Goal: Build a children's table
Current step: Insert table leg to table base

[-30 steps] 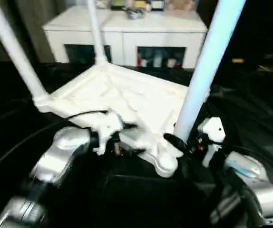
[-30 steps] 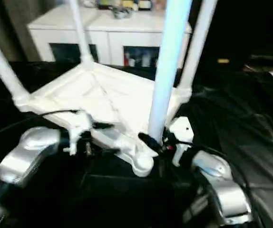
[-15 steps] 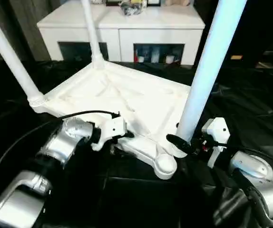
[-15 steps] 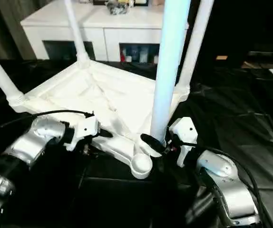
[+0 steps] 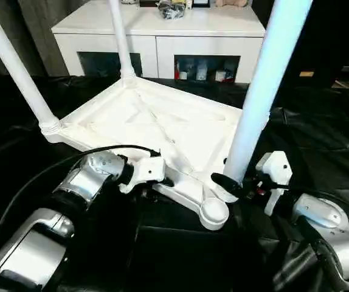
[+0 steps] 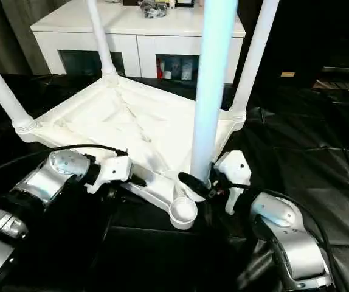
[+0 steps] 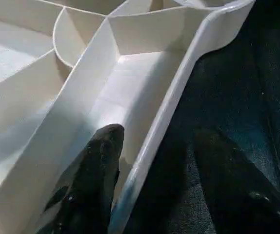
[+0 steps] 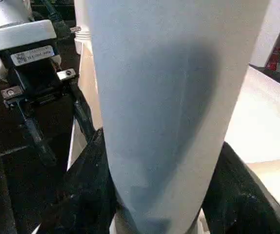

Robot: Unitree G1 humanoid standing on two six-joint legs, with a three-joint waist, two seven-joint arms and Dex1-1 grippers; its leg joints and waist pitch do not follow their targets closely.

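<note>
The tabletop lies ribbed side up on a black sheet, in front of a white cabinet (glass-fronted shelves below). Three legs stand upright in its corner sockets: one at the far corner, one at the left corner, one at the right corner. The near corner socket is open, with no leg in it.

A fourth leg stands upright just beside that near corner, its lower end against the tabletop's near right edge. The right gripper clasps it low down, a black finger on either side.

The left gripper straddles the tabletop's near left rim, jaws apart: one finger inside between the ribs, the other over the sheet outside.
</note>
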